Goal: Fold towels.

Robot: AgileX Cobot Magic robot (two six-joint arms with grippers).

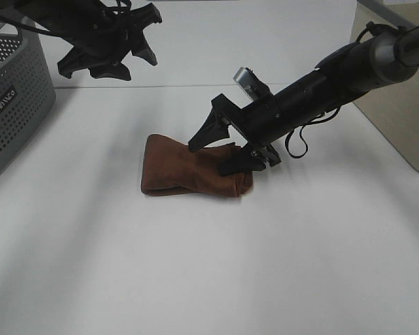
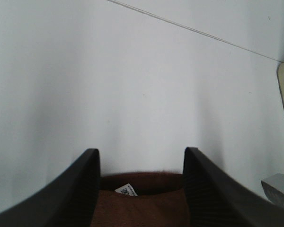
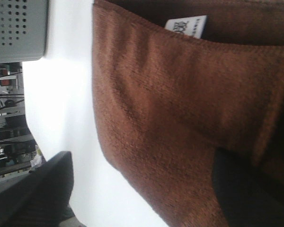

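The towel (image 1: 185, 174) is a reddish-brown cloth lying folded in a short, thick band in the middle of the white table (image 1: 209, 279). My right gripper (image 1: 222, 148) stands open low over the towel's right end. One of its fingers (image 3: 246, 189) sits over the cloth and the other is off the cloth over the table. The right wrist view is mostly filled by the towel (image 3: 180, 118), with its white tag (image 3: 185, 26) at a folded edge. My left gripper (image 1: 108, 56) hangs open high at the back left, with nothing between its fingers (image 2: 80, 189). Below it the left wrist view shows the towel (image 2: 142, 203) and its tag (image 2: 126, 190).
A grey perforated basket (image 1: 14, 105) stands at the table's left edge and also shows in the right wrist view as the basket (image 3: 19, 28). A beige bin stands at the table's right side (image 1: 398, 157), its side running diagonally. A thin seam (image 1: 160, 86) crosses the back of the table.
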